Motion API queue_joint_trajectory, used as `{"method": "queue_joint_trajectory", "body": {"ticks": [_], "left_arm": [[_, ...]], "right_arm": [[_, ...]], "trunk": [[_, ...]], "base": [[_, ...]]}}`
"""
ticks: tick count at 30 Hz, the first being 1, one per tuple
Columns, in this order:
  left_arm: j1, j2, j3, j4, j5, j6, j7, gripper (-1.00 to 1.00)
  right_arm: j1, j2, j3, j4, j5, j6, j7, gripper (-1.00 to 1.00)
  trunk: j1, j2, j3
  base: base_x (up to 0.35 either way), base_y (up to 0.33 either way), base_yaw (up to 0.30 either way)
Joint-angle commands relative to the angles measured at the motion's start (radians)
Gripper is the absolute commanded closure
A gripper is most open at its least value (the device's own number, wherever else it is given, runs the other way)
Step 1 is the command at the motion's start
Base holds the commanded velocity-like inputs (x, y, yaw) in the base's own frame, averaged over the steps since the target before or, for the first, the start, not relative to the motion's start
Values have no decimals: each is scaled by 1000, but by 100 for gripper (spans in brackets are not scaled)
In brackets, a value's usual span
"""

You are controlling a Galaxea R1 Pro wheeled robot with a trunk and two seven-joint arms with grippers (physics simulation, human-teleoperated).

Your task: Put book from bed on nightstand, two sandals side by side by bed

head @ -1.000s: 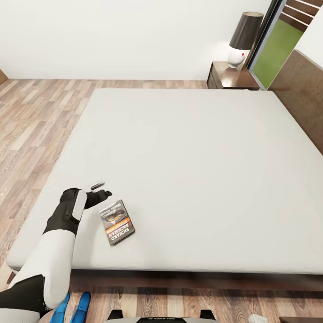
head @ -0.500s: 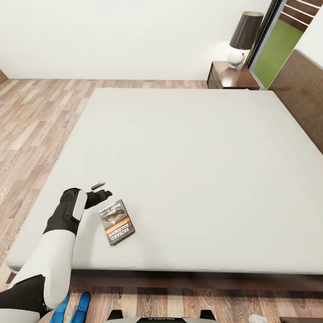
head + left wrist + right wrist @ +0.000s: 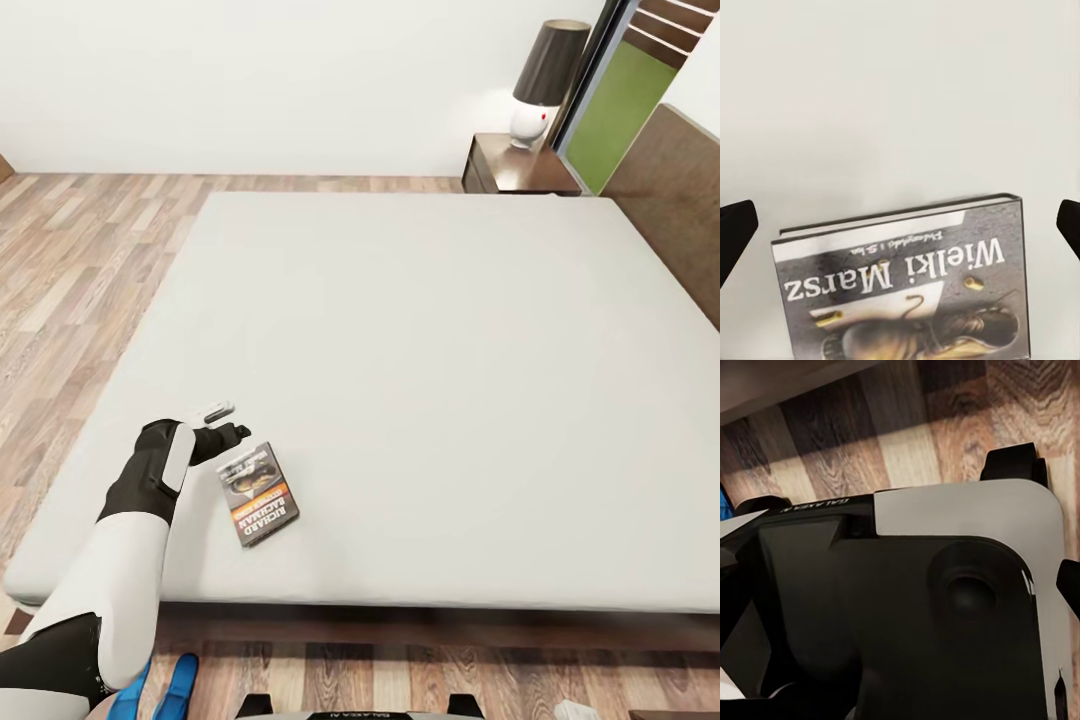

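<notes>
bedroom: wood-plank floor [image 3: 70, 270], white walls.
bed [image 3: 420, 360]: pale mattress takes up most of the head view, dark frame along the near edge.
nightstand [image 3: 515, 168]: far corner of the bed, by the headboard, lamp [image 3: 545, 85] on top. Well apart from the book.
left hand [image 3: 228, 425]: low over the mattress near the bed's near-left corner, just beside the book's far end. Wrist view has both fingertips [image 3: 735, 236] spread wide, the book's far end between them but not gripped, so it's open.
right hand: wrist cam looks down at the robot base [image 3: 945, 607] and floor; can't tell whether it's open or closed.
book [image 3: 259, 493]: flat on the mattress, cover up, near the front-left edge. Thin paperback, dark grey cover with picture, orange band, white lettering.
sandals [image 3: 178, 685]: bright blue, on the floor at the foot of the bed, partly behind the left arm.
step: grasp the book. Thin and flat, so I'd come in at the far edge, straddle its width, get one finger under, and close firmly.
</notes>
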Motion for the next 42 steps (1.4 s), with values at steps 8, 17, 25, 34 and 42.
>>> {"method": "queue_joint_trajectory", "body": {"ticks": [8,17,25,34,42], "left_arm": [[0,-1,-1,-1,11,4,9,-100],[0,-5,-1,-2,12,6,-23,-100],[-1,-4,0,-3,11,5,-113,-100],[-1,-3,7,-3,9,4,-119,-100],[-1,-2,8,-3,9,4,-118,-100]], "right_arm": [[0,0,3,1,-10,2,4,-100],[0,0,3,1,-10,2,4,-100],[0,0,3,1,-10,2,4,-100],[0,0,3,1,-10,2,4,-100],[0,0,5,1,-10,2,3,-100]], "trunk": [[31,-57,-26],[42,-78,-35],[42,-78,-35],[42,-78,-35],[54,-99,-45]], "base": [[0,0,0],[0,0,0],[0,0,0],[0,0,0],[0,0,0]]}}
